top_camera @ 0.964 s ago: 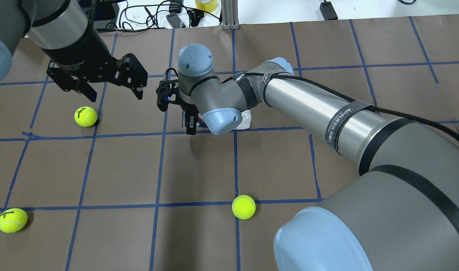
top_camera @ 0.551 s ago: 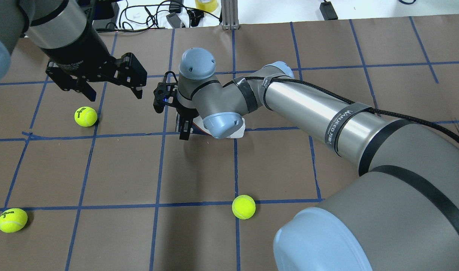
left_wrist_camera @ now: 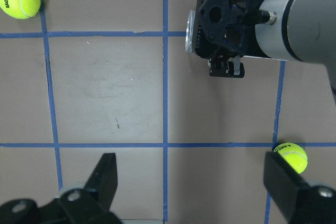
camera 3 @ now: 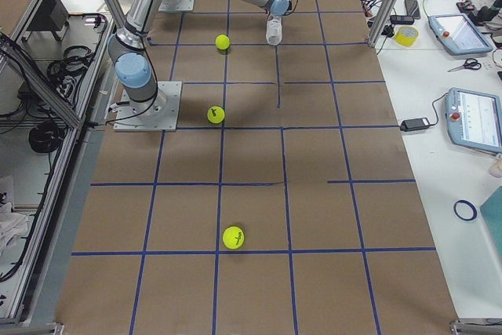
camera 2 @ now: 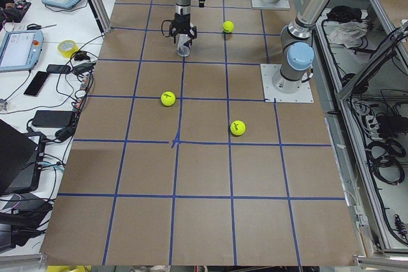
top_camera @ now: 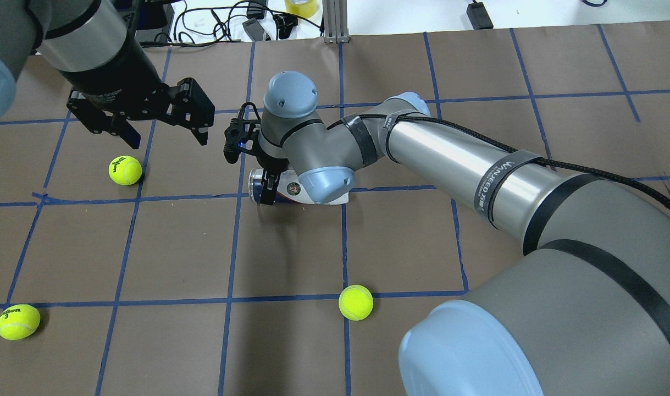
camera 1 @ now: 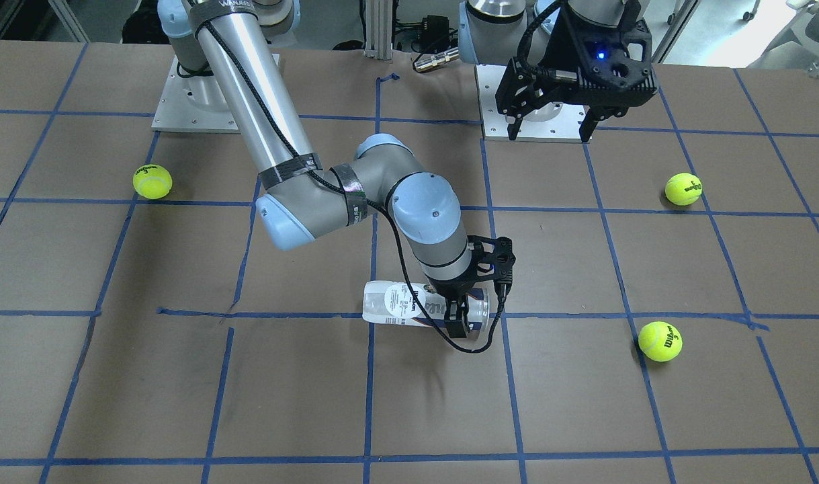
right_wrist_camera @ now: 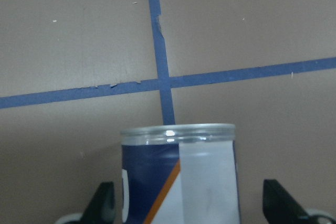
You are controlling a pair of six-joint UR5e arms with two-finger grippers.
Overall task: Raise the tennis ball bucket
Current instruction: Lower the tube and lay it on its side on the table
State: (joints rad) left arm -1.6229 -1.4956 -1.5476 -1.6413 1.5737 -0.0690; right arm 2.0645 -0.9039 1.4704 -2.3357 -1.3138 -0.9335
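Front camera first: the clear plastic cylindrical tennis ball bucket [camera 1: 399,304], with its white and navy label, lies on its side on the brown paper-covered worktop [camera 1: 584,403]. It rests along a blue tape line [camera 1: 261,314] near the middle. My right hand [camera 1: 458,314] is down over the end away from the round emblem. My left hand [camera 1: 550,124] hangs well apart, close to its base, fingers spread and holding nothing.

Overhead, the right hand's fingers straddle the bucket near its rim end, and the wrist hides much of the label. Four yellow-green tennis balls [top_camera: 355,302] lie loose, none touching the bucket.

On the right wrist camera the bucket sits between the two finger pads [right_wrist_camera: 102,203], nearer one than the other, with a plain gap on one side. So that hand is spread around it, not clamped.

I judge this to be the pre-grasp step. Next I would need to close squarely on the thin wall, firmly but without crushing it or letting it roll, then raise.
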